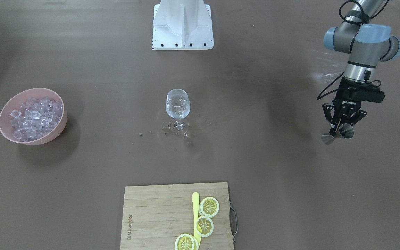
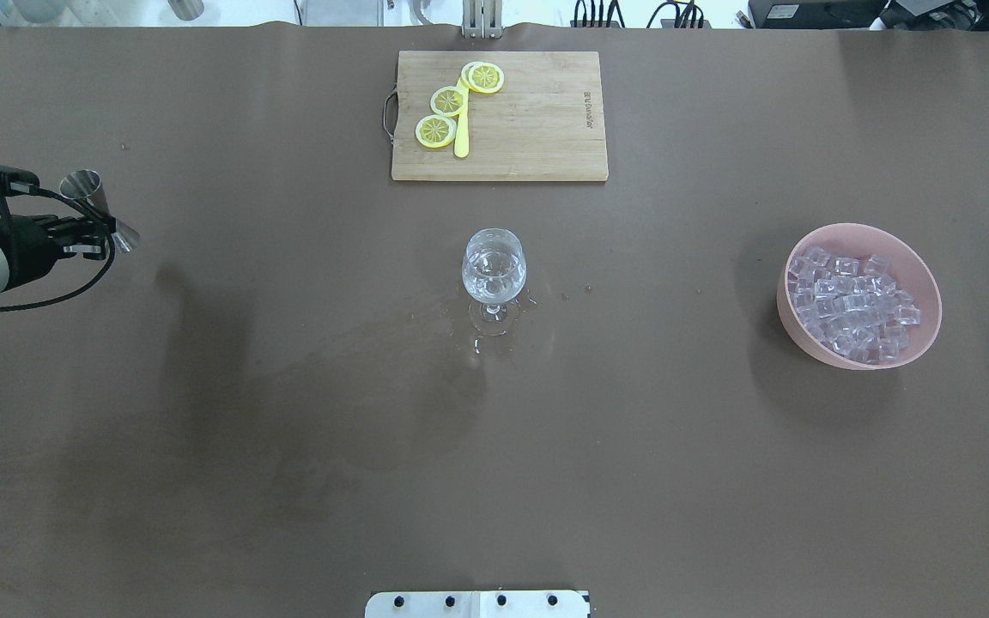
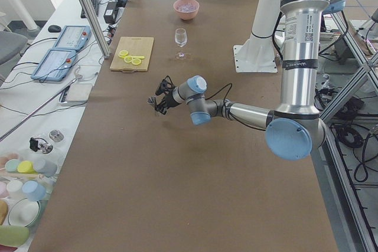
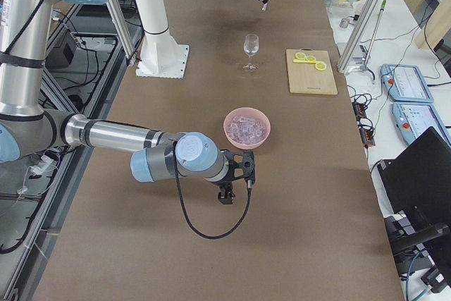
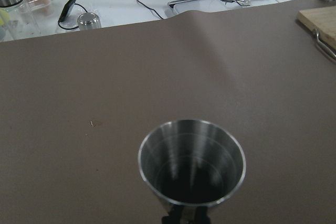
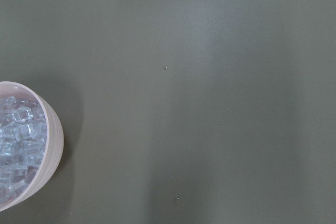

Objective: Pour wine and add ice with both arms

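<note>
Wine (image 1: 177, 106) is held in the central glass (image 2: 494, 266); ice (image 2: 851, 300) lies in the right bowl (image 2: 806, 342).
A jigger (image 1: 346, 131) is clamped by the left gripper (image 1: 335, 131); the right gripper (image 4: 227, 194) jaws cannot be told. On the wet table (image 2: 288, 386) the glass could be knocked over.

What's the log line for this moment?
left gripper: shut on jigger; wine: in wine glass; ice: in pink bowl; right gripper: unclear
</note>
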`<state>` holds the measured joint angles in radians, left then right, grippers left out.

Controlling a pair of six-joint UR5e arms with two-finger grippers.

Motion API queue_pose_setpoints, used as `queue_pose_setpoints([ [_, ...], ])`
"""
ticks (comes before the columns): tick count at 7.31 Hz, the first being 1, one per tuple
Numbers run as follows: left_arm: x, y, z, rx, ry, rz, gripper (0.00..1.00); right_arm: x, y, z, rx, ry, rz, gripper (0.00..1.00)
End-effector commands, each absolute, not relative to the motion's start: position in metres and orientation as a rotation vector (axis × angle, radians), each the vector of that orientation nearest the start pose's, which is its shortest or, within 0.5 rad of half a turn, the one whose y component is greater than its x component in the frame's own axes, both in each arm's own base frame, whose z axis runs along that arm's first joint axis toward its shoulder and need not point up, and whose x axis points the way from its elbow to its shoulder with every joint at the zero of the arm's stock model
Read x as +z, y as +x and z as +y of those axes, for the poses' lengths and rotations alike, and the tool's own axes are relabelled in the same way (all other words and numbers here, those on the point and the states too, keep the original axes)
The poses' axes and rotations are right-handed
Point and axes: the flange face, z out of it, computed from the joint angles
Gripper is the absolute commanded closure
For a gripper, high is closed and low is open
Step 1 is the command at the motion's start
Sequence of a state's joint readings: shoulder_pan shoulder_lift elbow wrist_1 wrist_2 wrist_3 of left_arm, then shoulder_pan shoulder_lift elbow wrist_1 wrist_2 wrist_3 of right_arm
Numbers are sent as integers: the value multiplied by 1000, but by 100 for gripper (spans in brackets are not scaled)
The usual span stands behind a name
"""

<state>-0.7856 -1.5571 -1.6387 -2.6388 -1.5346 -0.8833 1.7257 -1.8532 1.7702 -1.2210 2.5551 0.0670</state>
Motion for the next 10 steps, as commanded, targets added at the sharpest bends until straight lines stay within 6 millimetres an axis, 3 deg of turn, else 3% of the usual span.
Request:
queue_pose_setpoints([
  [1, 527, 272, -464, -154, 747, 826, 100, 631, 109, -370, 73, 286, -967, 0],
  [4, 539, 285, -463, -156, 733, 827, 100, 629, 108, -370, 72, 287, -971, 0],
  [8, 538, 289, -460, -147, 739, 839, 100, 629, 108, -370, 72, 287, -974, 0],
  [9, 540, 291, -458, -142, 739, 836, 99, 628, 108, -371, 72, 287, -976, 0],
  [10, 539, 291, -458, -141, 739, 838, 91, 629, 108, -370, 73, 286, -976, 0],
])
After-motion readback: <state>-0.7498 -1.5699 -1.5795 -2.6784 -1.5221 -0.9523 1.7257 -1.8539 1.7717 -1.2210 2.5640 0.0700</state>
